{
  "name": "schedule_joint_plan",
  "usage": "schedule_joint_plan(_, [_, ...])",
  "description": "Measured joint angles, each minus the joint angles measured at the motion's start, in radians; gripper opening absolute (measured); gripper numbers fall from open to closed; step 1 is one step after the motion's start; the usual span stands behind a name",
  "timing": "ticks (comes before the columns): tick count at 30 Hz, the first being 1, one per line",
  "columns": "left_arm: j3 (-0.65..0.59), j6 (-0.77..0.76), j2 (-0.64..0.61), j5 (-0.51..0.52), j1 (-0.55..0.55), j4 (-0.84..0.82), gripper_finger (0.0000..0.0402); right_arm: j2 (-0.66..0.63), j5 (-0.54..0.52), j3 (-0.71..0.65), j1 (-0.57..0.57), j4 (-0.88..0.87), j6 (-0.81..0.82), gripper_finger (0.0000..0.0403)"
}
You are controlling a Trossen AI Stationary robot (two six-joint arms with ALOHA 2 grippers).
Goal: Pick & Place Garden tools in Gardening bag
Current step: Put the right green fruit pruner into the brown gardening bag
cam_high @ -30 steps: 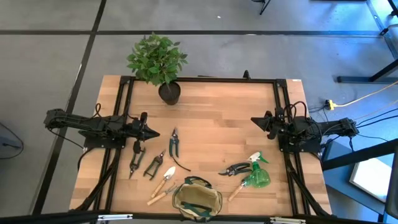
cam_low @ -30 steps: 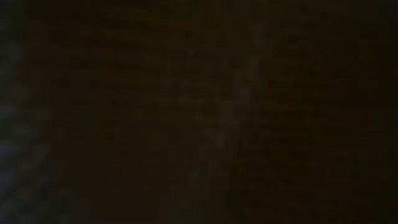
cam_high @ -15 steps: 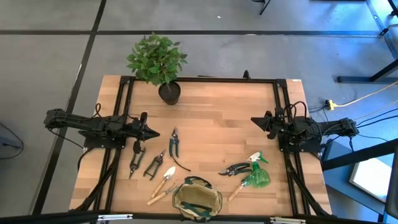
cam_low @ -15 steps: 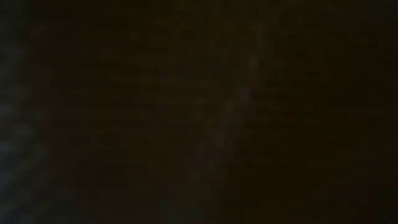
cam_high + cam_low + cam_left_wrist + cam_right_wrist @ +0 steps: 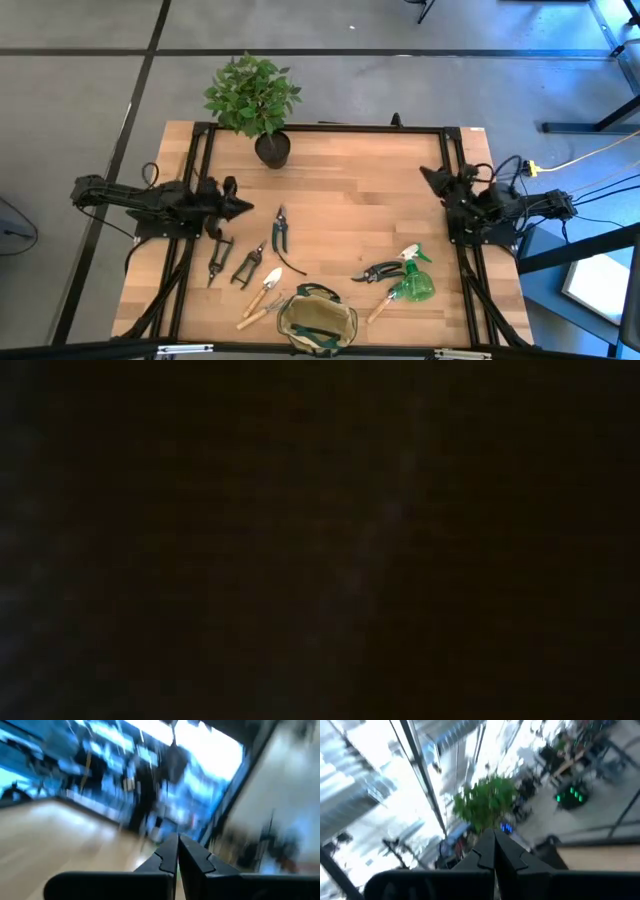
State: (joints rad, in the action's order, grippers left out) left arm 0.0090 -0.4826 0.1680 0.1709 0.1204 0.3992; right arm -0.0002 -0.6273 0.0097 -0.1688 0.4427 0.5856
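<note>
The garden tools lie flat on the near half of the wooden table. They are black-handled snips [image 5: 279, 230], two dark pruners [image 5: 218, 258] [image 5: 247, 265], two wooden-handled trowels [image 5: 266, 290], another pruner [image 5: 377, 271] and a green spray bottle [image 5: 413, 282] lying on its side. The olive and tan gardening bag [image 5: 317, 319] stands open at the near edge. My left gripper [image 5: 250, 210] [image 5: 177, 841] is shut and empty at the table's left side, above and beyond the pruners. My right gripper [image 5: 424, 172] [image 5: 493, 836] is shut and empty at the right side. The low view is dark.
A leafy plant in a black pot [image 5: 271, 148] stands at the far edge, left of centre. A black frame [image 5: 320, 128] runs round the tabletop. Bare wood lies between the two grippers across the table's middle [image 5: 350, 200].
Both grippers have tipped upward and risen a little, staying shut. My right gripper's tip has also swung toward the table's far edge. My left gripper has rolled about its own line. The tools and the bag have not moved.
</note>
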Motion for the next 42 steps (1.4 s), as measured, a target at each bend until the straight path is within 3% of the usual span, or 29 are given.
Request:
schedule_joint_plan(4, [0.000,-0.174,0.000,0.155,0.000,0.248,0.0006,0.000,-0.004,0.000,0.000,0.088,-0.002,0.0001])
schedule_joint_plan(8, [0.001,-0.327,-0.001,0.233,0.000,0.395,0.0006,0.000,-0.003,0.000,0.000,0.134,0.185,0.0001])
schedule_joint_plan(12, [0.038,-0.336,0.000,0.300,0.000,0.406,0.0006,0.000,0.009,0.000,0.000,0.142,0.290,0.0001])
schedule_joint_plan(20, [0.119,-0.288,0.012,0.326,0.000,0.406,0.0006,0.000,-0.015,0.000,0.000,0.099,0.303,0.0005])
schedule_joint_plan(26, [0.228,-0.317,0.108,0.122,0.000,0.406,0.0006,0.000,0.066,0.000,0.000,0.099,0.350,0.0042])
schedule_joint_plan(34, [0.499,-0.358,0.425,-0.204,0.003,0.349,0.0021,0.042,0.078,0.000,0.000,0.100,0.356,0.0125])
schedule_joint_plan(38, [0.666,-0.422,0.561,-0.320,0.004,0.081,0.0048,0.056,0.078,0.000,0.000,0.100,0.400,0.0159])
schedule_joint_plan(42, [0.829,-0.413,0.656,-0.383,0.049,-0.420,0.0078,0.058,0.082,0.000,0.000,0.100,0.424,0.0182])
